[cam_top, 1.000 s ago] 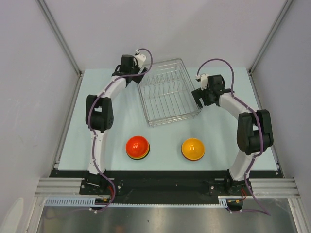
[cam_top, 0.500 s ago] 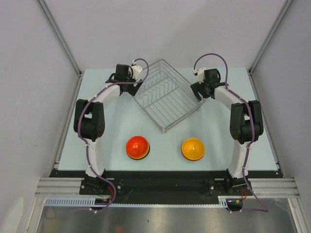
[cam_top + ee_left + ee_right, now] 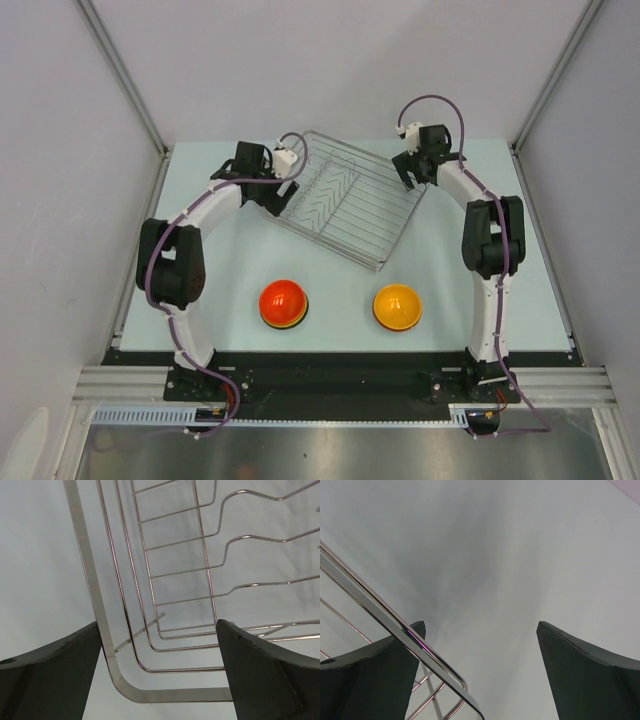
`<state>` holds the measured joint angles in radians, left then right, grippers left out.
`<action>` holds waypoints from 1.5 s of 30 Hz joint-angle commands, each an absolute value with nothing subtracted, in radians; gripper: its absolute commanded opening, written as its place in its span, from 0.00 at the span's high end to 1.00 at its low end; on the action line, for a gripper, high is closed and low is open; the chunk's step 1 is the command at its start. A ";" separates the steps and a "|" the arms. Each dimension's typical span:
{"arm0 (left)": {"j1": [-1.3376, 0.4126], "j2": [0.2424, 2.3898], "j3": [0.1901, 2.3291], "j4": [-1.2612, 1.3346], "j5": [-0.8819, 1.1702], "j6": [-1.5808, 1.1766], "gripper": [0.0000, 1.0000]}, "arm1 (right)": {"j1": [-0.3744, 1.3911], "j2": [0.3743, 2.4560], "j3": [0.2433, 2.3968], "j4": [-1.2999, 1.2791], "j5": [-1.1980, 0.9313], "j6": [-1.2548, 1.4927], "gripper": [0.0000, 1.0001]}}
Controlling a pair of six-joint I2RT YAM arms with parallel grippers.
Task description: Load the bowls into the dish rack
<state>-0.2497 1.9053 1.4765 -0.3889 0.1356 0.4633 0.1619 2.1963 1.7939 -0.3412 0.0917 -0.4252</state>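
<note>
Bowls first: the red bowl (image 3: 283, 301) and the orange bowl (image 3: 397, 306) both sit dome-up near the near edge of the worktop (image 3: 340, 285), well apart from each other, and neither is loaded. Yellow and dark rims show under the red one, so more bowls may be nested there; you cannot tell how many.

Your dish rack (image 3: 350, 205) lies empty toward the far edge, about midway across and turned askew to the worktop's edges, with one corner pointing toward the orange bowl.

Your left tool (image 3: 282, 190) is spread wide at the rack's left corner, and its wrist view shows the rounded rim corner lying between the fingers, not pinched. Your right tool (image 3: 412, 183) is just as wide at the corner toward the far right, with the rim running past one finger; whether it touches is hard to tell.

The step in hand looks like setting the rack's position.
- Nudge it with both tools together, low and slow, so it slides and does not tip or snag a wire.
- Leave the tine rows easy to reach from the near side.
- Draw both tools clear of the rim before you go for a bowl.
- Expect the domes to be slippery, so plan to grip each bowl at its edge.
</note>
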 commanded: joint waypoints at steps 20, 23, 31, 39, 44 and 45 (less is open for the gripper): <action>-0.282 1.855 1.479 -0.494 0.278 0.422 0.01 | 0.183 2.008 1.786 -0.489 -0.118 -0.560 0.00; -0.282 1.836 1.480 -0.477 0.278 0.410 0.00 | 0.176 2.000 1.798 -0.508 -0.098 -0.479 0.00; -0.282 1.773 1.479 -0.308 0.200 0.365 0.00 | 0.156 1.893 1.700 -0.563 -0.132 -0.319 0.00; -0.282 1.807 1.470 -0.193 0.025 0.377 0.00 | 0.135 1.807 1.577 -0.594 -0.107 -0.246 0.00; -0.278 1.880 1.486 -0.107 -0.060 0.465 0.00 | 0.135 1.787 1.534 -0.612 -0.113 -0.170 0.00; -0.279 1.910 1.506 -0.107 -0.069 0.469 0.00 | 0.135 1.784 1.523 -0.614 -0.115 -0.164 0.00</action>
<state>-0.2775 1.8404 1.4635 -0.1917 0.0193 0.4110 0.1390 1.8347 1.5478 -0.5880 -0.1104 -0.2382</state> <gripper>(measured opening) 0.996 0.996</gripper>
